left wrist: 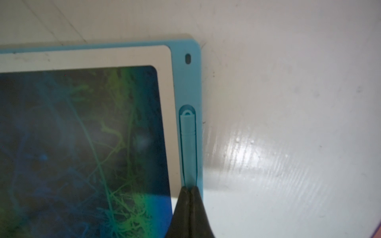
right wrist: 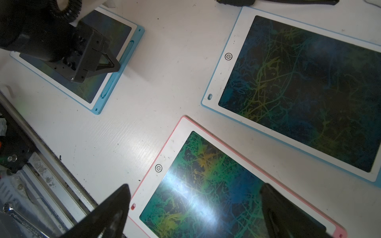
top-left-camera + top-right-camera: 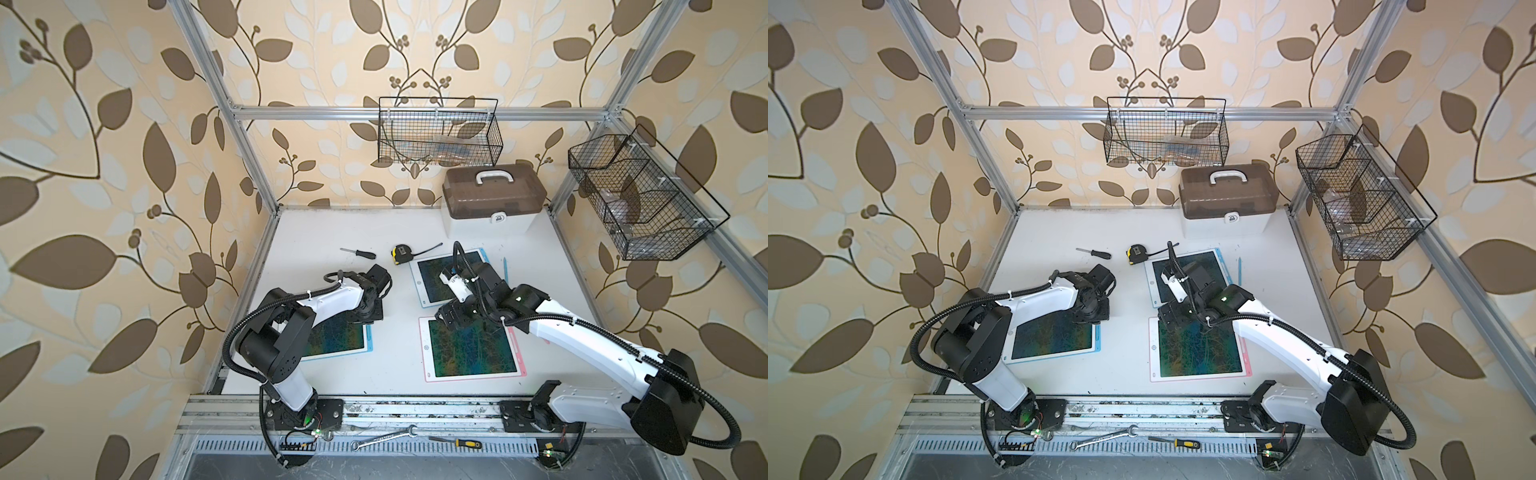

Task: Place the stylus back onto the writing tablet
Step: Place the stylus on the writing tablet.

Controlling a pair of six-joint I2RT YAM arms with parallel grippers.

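Observation:
A blue-framed writing tablet (image 3: 336, 338) (image 1: 165, 82) lies under my left arm. A light blue stylus (image 1: 188, 144) (image 2: 108, 87) lies in the slot along its edge. My left gripper (image 1: 190, 188) (image 3: 369, 316) is shut, its two tips pressed together and resting on the stylus, with nothing between them. Another blue stylus (image 3: 505, 270) (image 3: 1240, 269) lies loose on the table beside the far blue tablet (image 3: 432, 278) (image 2: 226, 82). My right gripper (image 2: 195, 186) (image 3: 446, 318) stands open over the corner of a pink-framed tablet (image 3: 469, 351) (image 2: 175, 134), holding nothing.
A brown-lidded toolbox (image 3: 492, 199) stands at the back right. A tape measure (image 3: 401, 253) and a small screwdriver (image 3: 358, 252) lie behind the tablets. Two wire baskets (image 3: 440, 133) hang on the frame. A wrench (image 3: 384, 438) and a yellow screwdriver (image 3: 461, 442) rest on the front rail.

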